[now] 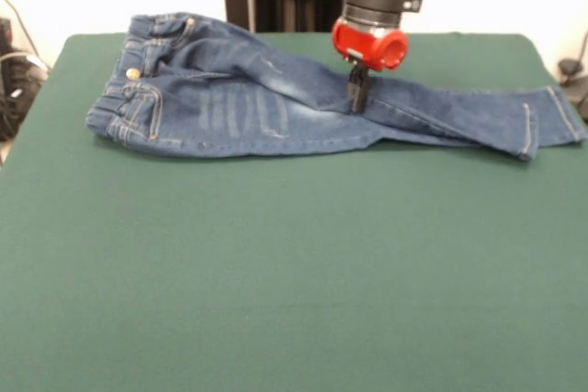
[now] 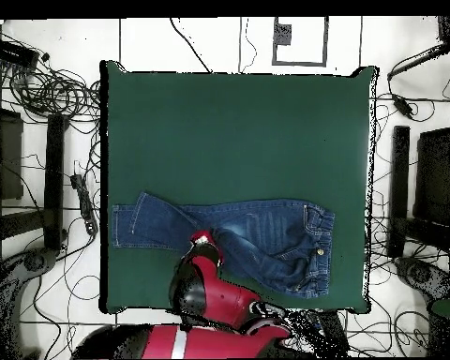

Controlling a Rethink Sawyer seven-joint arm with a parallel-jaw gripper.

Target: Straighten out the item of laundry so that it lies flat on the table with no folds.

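Clearly the job is only partly done. From the front view, the tool (image 1: 357, 91) is down on the jeans (image 1: 276, 103) at about the knees, its dark tips pressed together into the denim; they look closed, and probably pinch a bit of cloth, though the fabric between them cannot be made out. To one side of the tool the waistband end lies rumpled, with the brass button (image 1: 134, 72) showing and the hip turned over on itself. To the other side the two legs run out together, one lying over the other, to the cuffs near the table (image 1: 294, 273) edge. A long crease runs away from the tool along the upper leg. So the garment is stretched out lengthwise, but the legs are still stacked and the top is still folded; spreading them apart is what remains. Most of the green top on the side away from the arm is unused.

From the overhead view, the jeans (image 2: 266, 230) lie across the part of the table (image 2: 238, 122) nearest the robot. The red arm covers the tool itself, so its grip cannot be checked there, and it hides part of the lower leg too.
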